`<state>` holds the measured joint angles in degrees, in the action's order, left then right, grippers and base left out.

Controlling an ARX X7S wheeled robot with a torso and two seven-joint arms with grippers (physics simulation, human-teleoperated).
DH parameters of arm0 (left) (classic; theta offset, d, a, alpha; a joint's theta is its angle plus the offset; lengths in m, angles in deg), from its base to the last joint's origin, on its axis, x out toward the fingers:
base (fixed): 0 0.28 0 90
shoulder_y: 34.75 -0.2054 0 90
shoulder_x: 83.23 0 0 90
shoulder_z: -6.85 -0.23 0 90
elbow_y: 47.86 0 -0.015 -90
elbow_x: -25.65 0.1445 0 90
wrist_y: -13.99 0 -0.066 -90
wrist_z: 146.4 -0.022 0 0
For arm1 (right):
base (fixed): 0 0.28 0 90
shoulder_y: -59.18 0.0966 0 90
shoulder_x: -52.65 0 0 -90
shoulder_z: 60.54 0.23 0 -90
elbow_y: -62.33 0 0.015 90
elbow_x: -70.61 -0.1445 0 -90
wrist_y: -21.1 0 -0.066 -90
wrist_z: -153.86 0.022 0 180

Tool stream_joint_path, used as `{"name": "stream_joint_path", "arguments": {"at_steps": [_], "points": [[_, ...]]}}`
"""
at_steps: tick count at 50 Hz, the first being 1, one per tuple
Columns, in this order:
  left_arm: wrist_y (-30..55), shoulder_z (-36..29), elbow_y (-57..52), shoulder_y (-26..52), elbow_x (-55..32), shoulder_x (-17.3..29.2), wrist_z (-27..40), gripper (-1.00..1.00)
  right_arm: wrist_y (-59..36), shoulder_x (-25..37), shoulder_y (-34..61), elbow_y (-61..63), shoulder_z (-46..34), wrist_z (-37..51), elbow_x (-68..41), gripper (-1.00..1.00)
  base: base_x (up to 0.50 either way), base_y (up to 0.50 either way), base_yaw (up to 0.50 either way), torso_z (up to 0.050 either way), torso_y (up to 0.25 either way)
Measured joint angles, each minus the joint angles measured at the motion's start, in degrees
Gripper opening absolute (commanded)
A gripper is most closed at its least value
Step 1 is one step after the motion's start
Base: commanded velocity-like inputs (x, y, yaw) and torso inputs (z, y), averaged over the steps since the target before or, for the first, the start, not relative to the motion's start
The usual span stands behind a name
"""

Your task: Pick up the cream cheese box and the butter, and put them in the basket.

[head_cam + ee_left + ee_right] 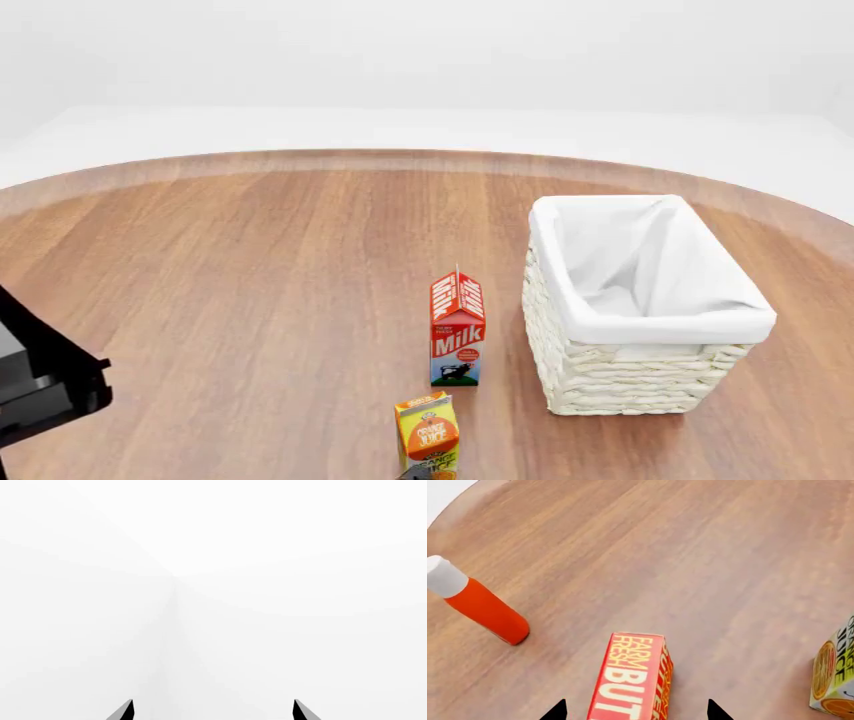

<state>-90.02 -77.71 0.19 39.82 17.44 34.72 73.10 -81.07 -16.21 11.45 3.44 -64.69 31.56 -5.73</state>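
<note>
Oblong red-orange butter box (630, 677) with yellow lettering flat on the brown wooden table (694, 555), lined up between the spread tips of the right gripper (635, 711), nothing pinched. Left gripper (212, 711) likewise spread, facing blank white. Risk: nudging the orange juice carton (834, 672) or red white-capped bottle (475, 602) nearby; cream wicker basket (641, 375) well apart.

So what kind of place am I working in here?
Likely a simulated tabletop test scene, not a real kitchen: a round wooden table against blank white surroundings, with groceries set out, the milk carton, butter and a lined wicker basket.
</note>
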Motion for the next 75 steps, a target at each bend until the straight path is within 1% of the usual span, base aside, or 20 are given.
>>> {"name": "stream_joint_path", "arguments": {"at_steps": [14, 41, 75], "points": [[0.08, 0.53, -0.13, -0.17, -0.38, 0.26, 0.13, 1.0, 1.19, -0.91, -1.64, -1.29, 0.99, 0.11, -2.91, 1.0, 0.0, 0.0, 0.0, 0.0, 0.0], [-0.11, 1.17, -0.27, -0.48, -0.66, 0.43, 0.39, 1.0, 1.36, -2.1, -4.16, -3.07, 0.53, 0.66, -4.65, 1.0, 0.0, 0.0, 0.0, 0.0, 0.0], [-0.5, 1.68, -0.15, -0.74, -1.03, 0.56, 0.58, 1.0, 0.05, -3.29, -4.54, -4.13, 0.16, 2.2, -6.19, 1.0, 0.0, 0.0, 0.0, 0.0, 0.0]]}}
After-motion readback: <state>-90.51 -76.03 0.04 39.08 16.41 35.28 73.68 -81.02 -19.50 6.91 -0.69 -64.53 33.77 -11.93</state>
